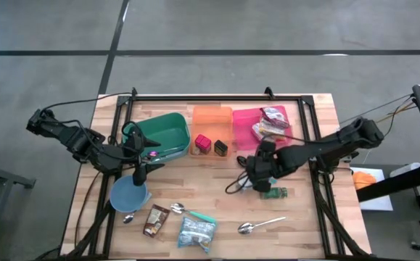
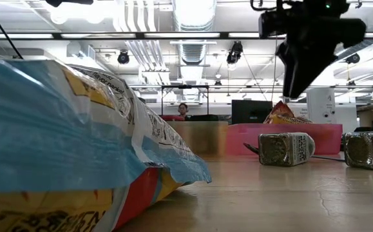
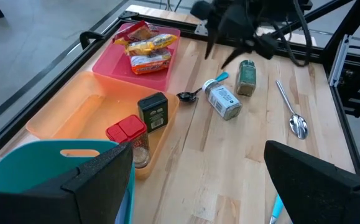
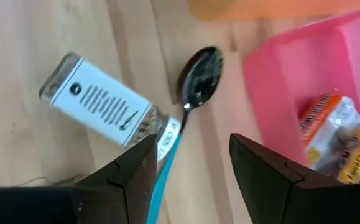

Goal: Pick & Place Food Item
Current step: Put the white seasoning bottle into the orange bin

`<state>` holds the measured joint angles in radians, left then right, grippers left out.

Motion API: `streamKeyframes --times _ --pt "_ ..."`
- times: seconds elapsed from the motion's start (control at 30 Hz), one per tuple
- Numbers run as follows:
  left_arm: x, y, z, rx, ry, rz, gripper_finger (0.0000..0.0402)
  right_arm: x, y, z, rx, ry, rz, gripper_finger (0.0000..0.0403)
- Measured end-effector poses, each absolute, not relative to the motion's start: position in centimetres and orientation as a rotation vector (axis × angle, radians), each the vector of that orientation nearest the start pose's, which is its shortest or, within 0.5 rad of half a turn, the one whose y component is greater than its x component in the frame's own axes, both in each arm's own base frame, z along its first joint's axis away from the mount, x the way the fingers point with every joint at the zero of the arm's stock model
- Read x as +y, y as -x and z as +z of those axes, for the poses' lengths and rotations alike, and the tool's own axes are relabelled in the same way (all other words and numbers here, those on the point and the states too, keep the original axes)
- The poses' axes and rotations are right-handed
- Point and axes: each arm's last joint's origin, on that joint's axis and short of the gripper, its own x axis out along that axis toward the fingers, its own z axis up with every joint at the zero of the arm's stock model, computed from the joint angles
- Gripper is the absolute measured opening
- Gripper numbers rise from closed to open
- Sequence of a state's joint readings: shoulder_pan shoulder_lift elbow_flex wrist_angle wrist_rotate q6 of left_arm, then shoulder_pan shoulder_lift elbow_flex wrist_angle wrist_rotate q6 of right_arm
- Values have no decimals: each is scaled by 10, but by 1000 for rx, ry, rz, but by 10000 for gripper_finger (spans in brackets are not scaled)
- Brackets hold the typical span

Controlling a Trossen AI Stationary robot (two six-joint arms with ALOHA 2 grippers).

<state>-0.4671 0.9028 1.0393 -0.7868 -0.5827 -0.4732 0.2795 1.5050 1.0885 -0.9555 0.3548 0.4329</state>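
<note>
Three bins (image 1: 212, 116) stood in a row along the counter's (image 1: 307, 232) far edge. Two spice jars (image 3: 152, 112) sat in the middle bin, snack packets (image 1: 271, 123) in the right one. A spoon (image 1: 257, 225) and packets (image 1: 196, 230) lay near the near edge.

Two dark jointed arms, black cables, blunt matte fingers (image 4: 133, 177).

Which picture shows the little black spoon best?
The right wrist view: the spoon shows clearly, its blue handle beside the jar. The left wrist view shows it small. From above the right arm hides part of it; the low view barely shows it.
</note>
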Motion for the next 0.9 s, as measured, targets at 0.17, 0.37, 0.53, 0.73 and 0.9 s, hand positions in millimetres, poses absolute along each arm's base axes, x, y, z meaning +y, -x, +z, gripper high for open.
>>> streamKeyframes --times 0.17,0.37,0.53,0.73,0.9 --pt "-60 -154 348 519 134 239 363 73 -269 210 1343 134 -254 198" --pt "-60 -154 348 519 134 239 363 81 -278 189 1427 243 -186 198" --pt "-60 -154 348 519 134 239 363 88 -291 184 1445 321 -122 198" --pt "-60 -154 348 519 134 239 363 94 -310 180 1464 413 -46 198" --pt "-60 -154 348 520 134 240 363 100 -324 182 1478 478 12 198"
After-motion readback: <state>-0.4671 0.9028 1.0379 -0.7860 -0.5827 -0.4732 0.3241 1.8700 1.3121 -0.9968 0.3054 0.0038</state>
